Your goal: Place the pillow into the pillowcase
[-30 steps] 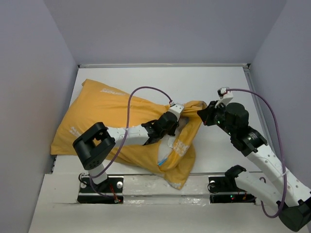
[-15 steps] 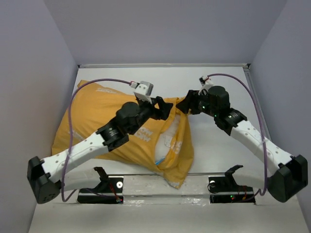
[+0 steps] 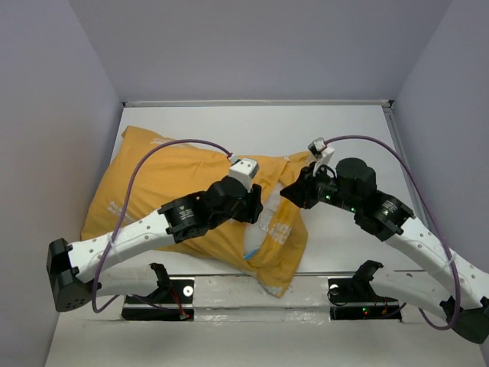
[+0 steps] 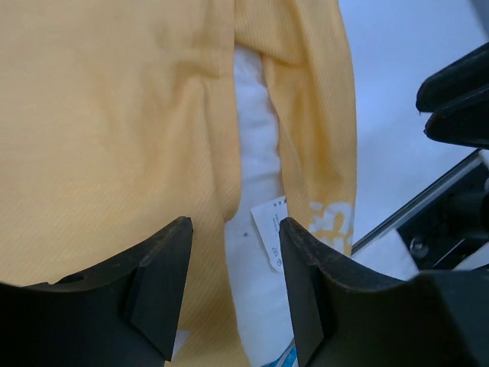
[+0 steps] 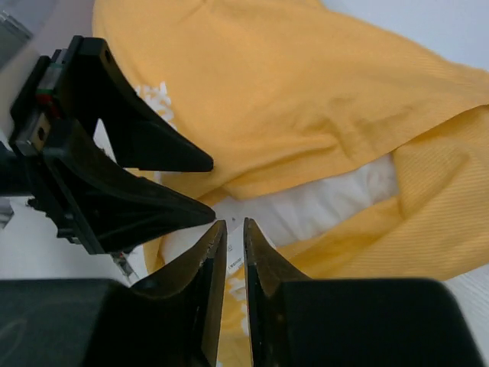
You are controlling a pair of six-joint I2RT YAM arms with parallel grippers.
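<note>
Pillow point(image 4: 252, 145) peeks from case point(image 4: 99, 115) at 4 o'clock. My left claw point(image 4: 235, 229) is apart, right claw point(image 5: 229, 224) almost together; unheld, pillow may slip out.

Bright, even, diffuse light from above; soft faint shadows beside pillowcase point(image 3: 153, 176) in top view. Wrist cams: left fingers point(image 4: 157, 290) & right fingers point(image 5: 195, 306) dark, slightly blurred close-up; fabric blurred too

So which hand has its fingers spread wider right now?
The left hand: its fingers stand well apart above the pillowcase. The right hand shows only a slim gap between its fingers.
</note>
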